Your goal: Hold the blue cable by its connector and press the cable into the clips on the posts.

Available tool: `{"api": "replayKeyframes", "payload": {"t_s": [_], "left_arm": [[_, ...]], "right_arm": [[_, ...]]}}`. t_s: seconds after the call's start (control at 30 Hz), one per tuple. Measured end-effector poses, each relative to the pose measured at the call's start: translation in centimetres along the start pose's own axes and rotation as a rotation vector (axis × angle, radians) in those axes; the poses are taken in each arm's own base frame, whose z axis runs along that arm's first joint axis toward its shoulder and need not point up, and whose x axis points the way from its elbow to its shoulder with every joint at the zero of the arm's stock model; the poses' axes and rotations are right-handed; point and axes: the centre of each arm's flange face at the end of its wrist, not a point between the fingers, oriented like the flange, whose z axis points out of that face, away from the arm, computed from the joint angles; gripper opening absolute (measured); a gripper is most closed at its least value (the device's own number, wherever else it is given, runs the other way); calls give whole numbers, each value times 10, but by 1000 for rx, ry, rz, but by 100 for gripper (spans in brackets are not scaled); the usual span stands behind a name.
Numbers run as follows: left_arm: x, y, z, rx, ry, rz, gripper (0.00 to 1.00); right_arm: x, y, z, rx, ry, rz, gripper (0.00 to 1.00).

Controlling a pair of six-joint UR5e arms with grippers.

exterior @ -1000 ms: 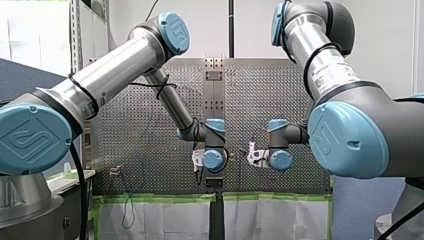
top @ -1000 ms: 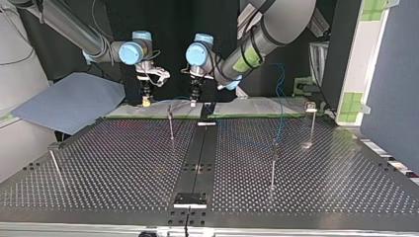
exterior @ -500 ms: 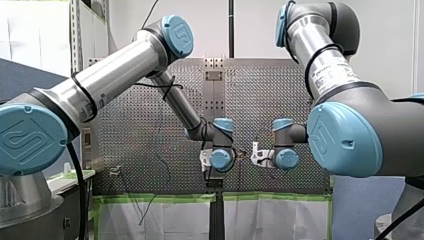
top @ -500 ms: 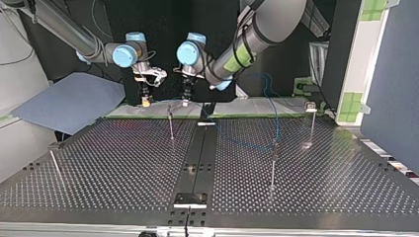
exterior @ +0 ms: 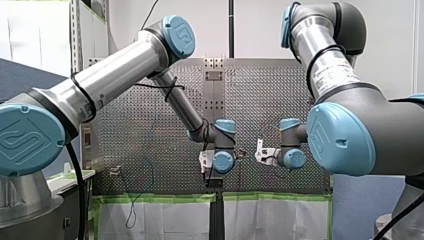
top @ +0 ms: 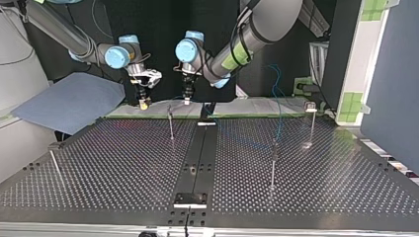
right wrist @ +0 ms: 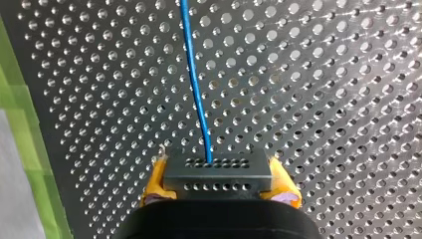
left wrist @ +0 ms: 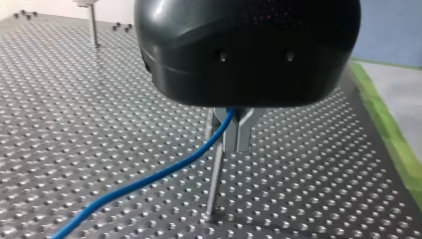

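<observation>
right gripper clamped on connector, blue cable running ahead, left gripper pinching blue cable beside post

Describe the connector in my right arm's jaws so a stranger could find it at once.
Start at the perforated table, on the edge where my right arm comes in at the top view's left. Its jaws, with yellow pads, are shut on the connector: a flat black block with rows of small holes, and the blue cable ends in it.

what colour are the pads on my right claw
Yellow pads, clearest in the right wrist view, gripping the black perforated connector block.
</observation>
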Motion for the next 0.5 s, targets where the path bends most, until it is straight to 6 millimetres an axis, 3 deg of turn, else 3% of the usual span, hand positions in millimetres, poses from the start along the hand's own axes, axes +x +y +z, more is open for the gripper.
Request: {"api": "replayKeyframes", "payload": {"t_s": [0.2, 0.5], "left_arm": [[18, -5, 2, 17, 30, 24, 0], [19, -8, 11, 33, 36, 20, 0]], "right_arm": [[3, 2, 3, 49, 16, 45, 0], [13, 12, 10, 108, 54, 97, 0]]}}
